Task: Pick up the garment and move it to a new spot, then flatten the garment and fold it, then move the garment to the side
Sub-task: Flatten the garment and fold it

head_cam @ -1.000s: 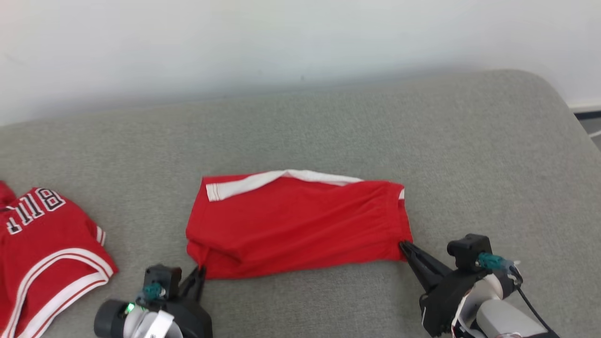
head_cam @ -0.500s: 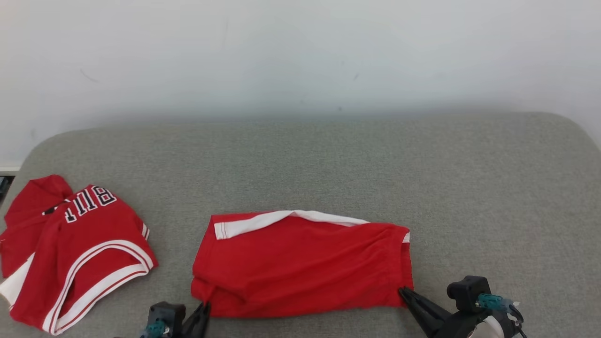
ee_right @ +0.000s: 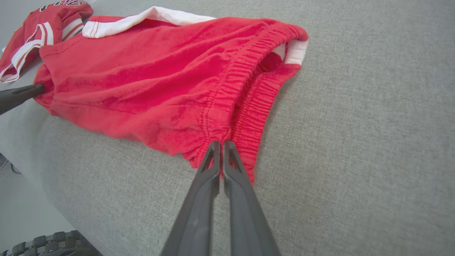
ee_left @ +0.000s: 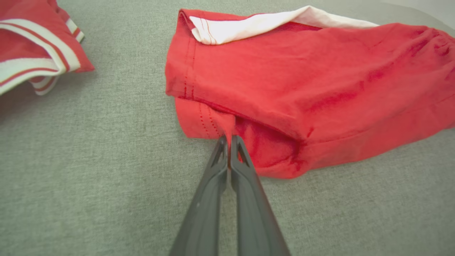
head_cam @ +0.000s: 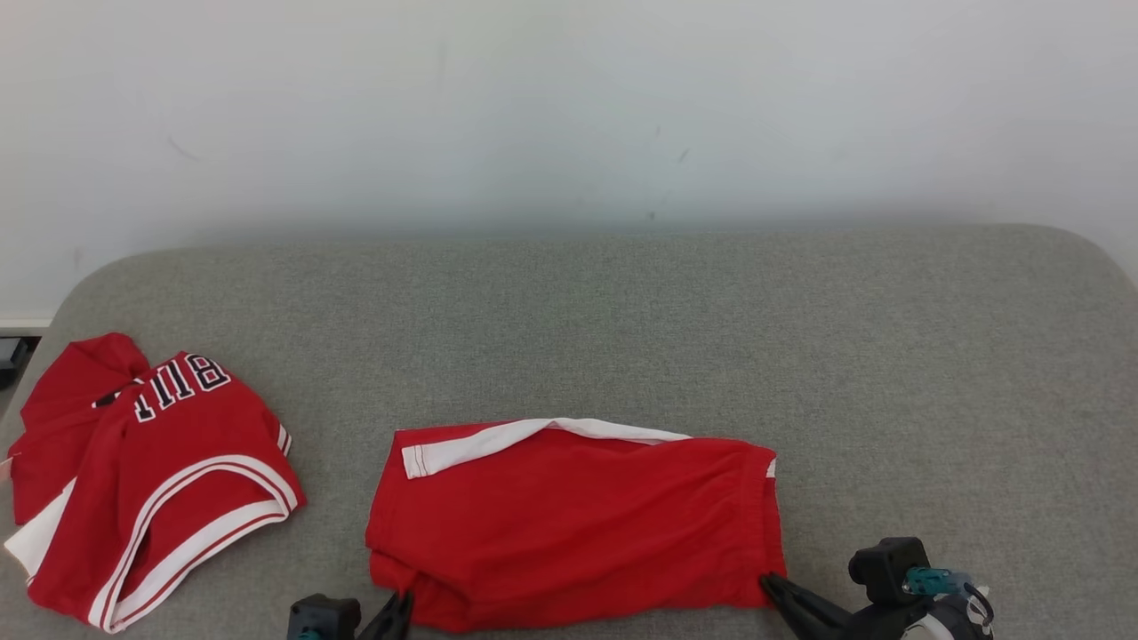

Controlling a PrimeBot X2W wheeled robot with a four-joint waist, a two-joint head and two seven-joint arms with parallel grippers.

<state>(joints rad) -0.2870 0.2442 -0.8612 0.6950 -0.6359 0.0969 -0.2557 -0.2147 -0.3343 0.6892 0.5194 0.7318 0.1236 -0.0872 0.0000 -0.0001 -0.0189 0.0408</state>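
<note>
Red shorts with white side panels lie folded on the grey cushion, near its front edge. My left gripper is shut on the near left hem corner of the shorts, the fabric pinched between its tips. My right gripper is shut on the near right corner at the elastic waistband, cloth caught between its tips. The left gripper's fingertips also show at the left of the right wrist view.
A red jersey with white trim and lettering lies at the cushion's left end, also seen as the jersey and the jersey. The grey cushion stretches back to a white wall. Its front edge drops off in the right wrist view.
The head camera has tilted up and turned left, so everything sits lower and the jersey shows more fully. Both grippers keep their hold on the shorts' near corners.
</note>
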